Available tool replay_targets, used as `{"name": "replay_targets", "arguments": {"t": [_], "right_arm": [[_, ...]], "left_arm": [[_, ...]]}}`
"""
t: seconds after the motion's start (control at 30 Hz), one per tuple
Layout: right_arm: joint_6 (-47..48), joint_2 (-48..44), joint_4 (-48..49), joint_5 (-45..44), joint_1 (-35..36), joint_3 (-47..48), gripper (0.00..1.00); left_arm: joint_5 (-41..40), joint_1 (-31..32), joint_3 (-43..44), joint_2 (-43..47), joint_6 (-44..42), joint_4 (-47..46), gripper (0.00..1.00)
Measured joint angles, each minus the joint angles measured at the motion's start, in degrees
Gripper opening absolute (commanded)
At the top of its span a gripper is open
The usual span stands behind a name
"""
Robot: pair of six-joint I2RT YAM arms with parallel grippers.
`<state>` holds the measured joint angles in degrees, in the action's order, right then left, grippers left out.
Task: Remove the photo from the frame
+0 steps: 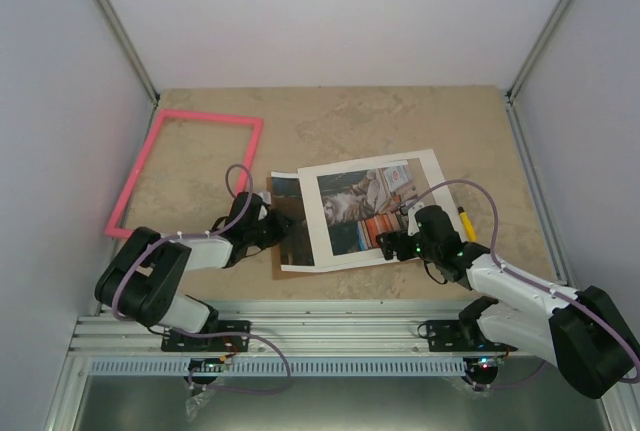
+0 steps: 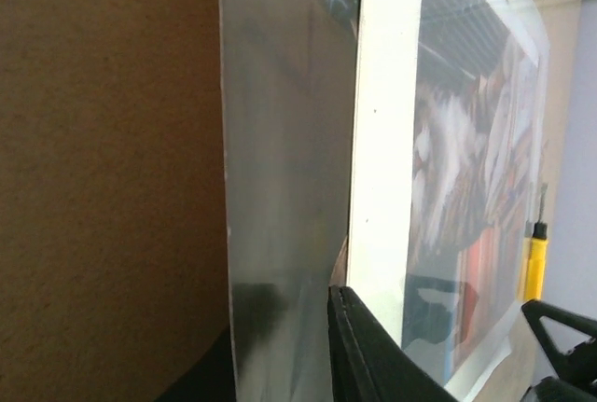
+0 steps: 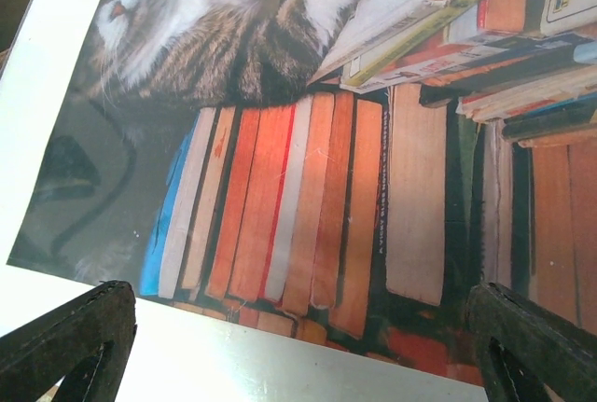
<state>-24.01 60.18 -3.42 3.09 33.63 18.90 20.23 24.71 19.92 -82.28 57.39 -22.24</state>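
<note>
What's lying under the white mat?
The photo shows through its window and pokes out left; a brown board peeks out beneath. The mat hides the rest.

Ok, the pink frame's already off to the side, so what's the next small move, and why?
Probably close the jaws of the left gripper on the exposed left edge of the photo. The frame lies empty, apart; the white mat overlies the photo, and the right gripper hangs open over it.
</note>
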Motion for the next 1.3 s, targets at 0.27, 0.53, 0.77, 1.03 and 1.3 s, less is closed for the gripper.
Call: {"name": "replay_targets", "arguments": {"t": [0.27, 0.53, 0.77, 1.03, 1.3], "right_arm": [[0.0, -0.3, 0.0, -0.1, 0.0, 0.0, 0.98], [0.0, -0.7, 0.0, -0.1, 0.0, 0.0, 0.98], [0.0, -2.0, 0.1, 0.0, 0.0, -0.5, 0.98], [0.0, -2.3, 0.2, 0.0, 0.0, -0.7, 0.98], [0.2, -2.5, 0.2, 0.1, 0.0, -0.7, 0.98]], "left_arm": [[-0.5, 0.0, 3.5, 1.3, -4.8, 5.3, 0.00], [-4.2, 0.0, 7.4, 9.8, -9.5, 16.2, 0.00], [-9.3, 0.0, 14.8, 15.5, -13.9, 31.1, 0.00], [-15.5, 0.0, 25.7, 19.8, -17.7, 47.4, 0.00], [-21.3, 0.0, 34.1, 22.9, -21.1, 59.4, 0.00]]}}
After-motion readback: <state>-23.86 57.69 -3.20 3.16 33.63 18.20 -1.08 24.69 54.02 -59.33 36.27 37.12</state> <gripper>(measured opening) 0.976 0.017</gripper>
